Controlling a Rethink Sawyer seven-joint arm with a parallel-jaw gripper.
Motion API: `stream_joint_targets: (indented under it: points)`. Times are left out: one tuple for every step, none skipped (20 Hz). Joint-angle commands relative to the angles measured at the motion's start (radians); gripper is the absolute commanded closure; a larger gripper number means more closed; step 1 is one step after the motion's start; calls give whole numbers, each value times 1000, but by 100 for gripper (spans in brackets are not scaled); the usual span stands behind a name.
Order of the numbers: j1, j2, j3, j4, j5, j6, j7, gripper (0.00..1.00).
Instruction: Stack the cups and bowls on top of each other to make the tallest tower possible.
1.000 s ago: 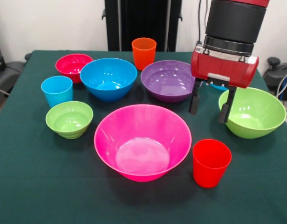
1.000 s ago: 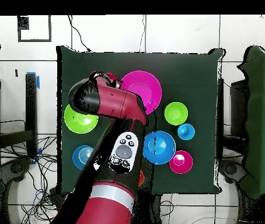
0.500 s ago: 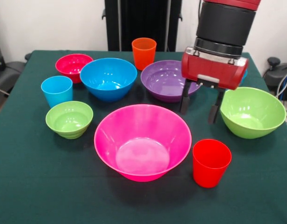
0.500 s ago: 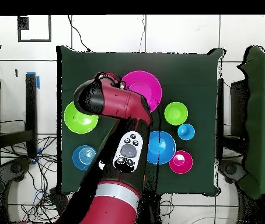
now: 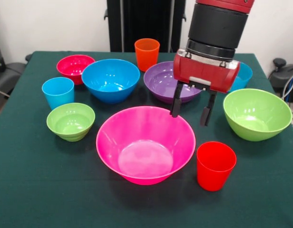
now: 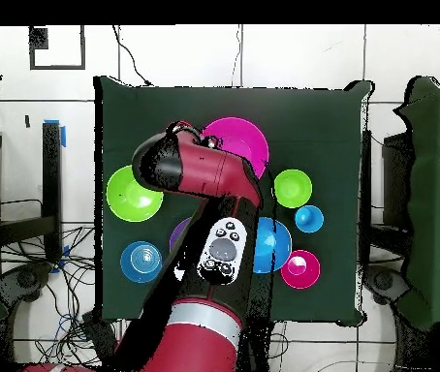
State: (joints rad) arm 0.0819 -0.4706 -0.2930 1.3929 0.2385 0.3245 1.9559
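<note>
While nothing is stacked yet, every cup and bowl sits separately on the table [image 5: 23, 190]; no tower exists.

Change: over the last second the arm [image 5: 217, 23] has slid from beside the big green bowl [image 5: 257, 114] toward the centre. The tool [image 5: 189, 108] is now empty, fingers spread apart, hanging above the gap between the pink bowl [image 5: 145, 144] and the purple bowl [image 5: 169, 81], one fingertip at the pink bowl's far rim. Judgement: it's lining up on a first pick, likely pink or purple; target not certain.

Layout, large to small:
- pink bowl: front centre, widest, natural base.
- big green bowl: just beside the tool's other side.
- blue bowl [image 5: 110, 80]: back, beside purple.
- purple bowl: partly hidden behind the wrist.
- second blue bowl [image 5: 242, 75]: behind the big green bowl, in full view overhead.
- small green bowl [image 5: 70, 121]: near the light blue cup [image 5: 58, 92].
- crimson bowl [image 5: 74, 66]: far corner, touching blue.
- red cup [image 5: 215, 165]: just beside pink, near the tool's descent path.
- orange cup [image 5: 147, 53]: back, between blue and purple.

Obstruction: rims crowd together around pink and purple, so little finger clearance there. Overhead, the arm [image 6: 209, 208] hides purple and the tool.
</note>
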Motion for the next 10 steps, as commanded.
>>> stream_joint_targets:
  points:
    - [-19,50,133,69,-71,140,8,0]
    - [-18,52,133,70,-72,144,10,0]
    - [-16,55,132,70,-69,146,16,0]
    - [-14,57,132,71,-67,148,22,0]
    - [-14,59,133,71,-65,147,25,0]
    - [-15,61,136,74,-61,148,29,0]
    - [-13,63,136,73,-59,153,31,0]
    - [-12,66,137,71,-58,154,32,0]
    - [-9,69,135,70,-61,152,32,0]
    - [-5,74,131,70,-61,146,37,0]
